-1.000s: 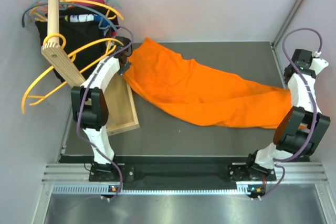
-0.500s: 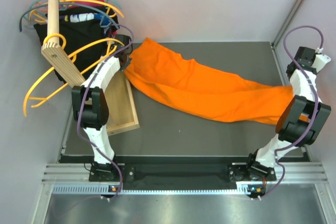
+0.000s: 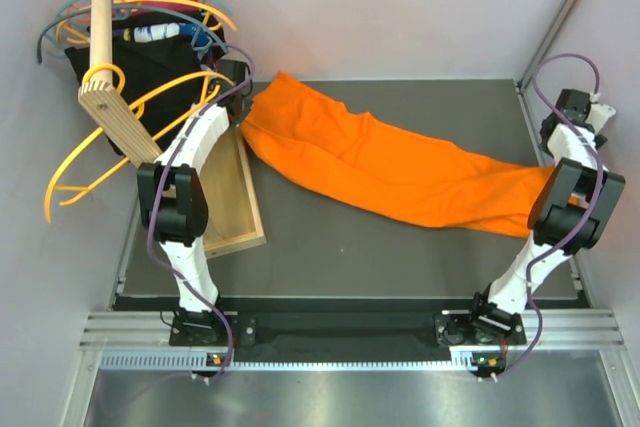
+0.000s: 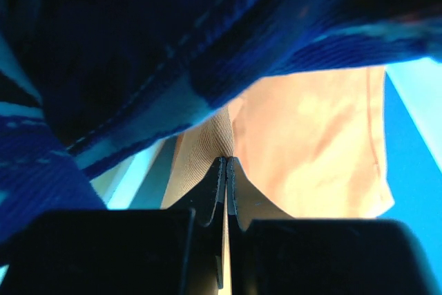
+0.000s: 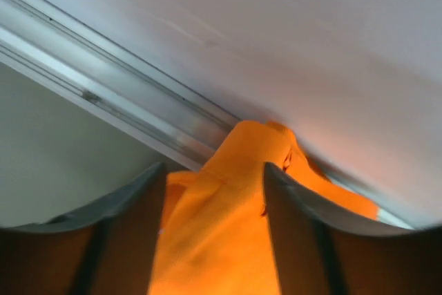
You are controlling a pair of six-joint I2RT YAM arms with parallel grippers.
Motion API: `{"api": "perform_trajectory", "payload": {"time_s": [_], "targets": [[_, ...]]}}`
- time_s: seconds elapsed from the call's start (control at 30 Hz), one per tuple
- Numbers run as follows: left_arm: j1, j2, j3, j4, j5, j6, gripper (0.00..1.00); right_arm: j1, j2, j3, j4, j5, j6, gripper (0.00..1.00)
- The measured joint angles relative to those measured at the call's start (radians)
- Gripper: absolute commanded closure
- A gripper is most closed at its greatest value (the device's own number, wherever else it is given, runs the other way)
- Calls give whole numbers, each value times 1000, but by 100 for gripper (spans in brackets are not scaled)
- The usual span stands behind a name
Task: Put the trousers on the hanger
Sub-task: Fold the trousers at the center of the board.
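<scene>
Table [image 3: 330, 257]: dark grey mat, boxed in by pale walls [image 3: 400, 7]
Trousers [image 3: 390, 172]: stretched across the mat from far left to right edge
Hanger [image 3: 160, 95]: amber, on the wooden pole [image 3: 100, 17] at far left, apart from the cloth
Left gripper [image 4: 226, 167]: clamped on the trousers' edge
Right gripper [image 5: 213, 170]: jaws apart, orange cloth between them
Wooden tray [image 3: 235, 207]: beside the left arm

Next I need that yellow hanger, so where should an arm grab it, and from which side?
Probably its long curved arm, coming in from the right. The hanger hangs by its ring on the wooden pole, and that stretch sticks out in the open.
</scene>
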Motion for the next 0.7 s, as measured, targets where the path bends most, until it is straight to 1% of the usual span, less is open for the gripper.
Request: {"api": "perform_trajectory", "payload": {"time_s": [0.03, 0.07, 0.1, 0.17, 0.23, 0.3, 0.43, 0.53, 0.63, 0.67, 0.7], "targets": [[0, 0, 3, 2, 5, -4, 100, 5, 9, 19, -11, -1, -9, 29], [0, 0, 5, 4, 10, -6, 100, 11, 14, 42, -27, -5, -12, 25], [0, 0, 6, 3, 13, -8, 100, 17, 16, 64, -49, -14, -18, 14], [0, 0, 10, 2, 21, -8, 100, 42, 16, 131, -109, -35, -25, 1], [0, 0, 16, -9, 26, -3, 100, 85, 5, 192, -140, -75, -40, 0], [0, 0, 21, -21, 29, 2, 100, 141, -25, 214, -140, -149, -46, 0], [0, 0, 23, -39, 41, 8, 100, 323, -92, 219, -101, -391, -67, 0], [0, 0, 23, -40, 45, 10, 100, 463, -79, 233, -23, -621, -63, 0], [0, 0, 23, -38, 46, 10, 100, 573, -5, 277, 122, -888, -2, 4], [0, 0, 23, -37, 48, 8, 100, 614, 50, 320, 193, -990, 36, 11], [0, 0, 23, -36, 48, 6, 100, 643, 98, 364, 230, -1048, 61, 16]]}}
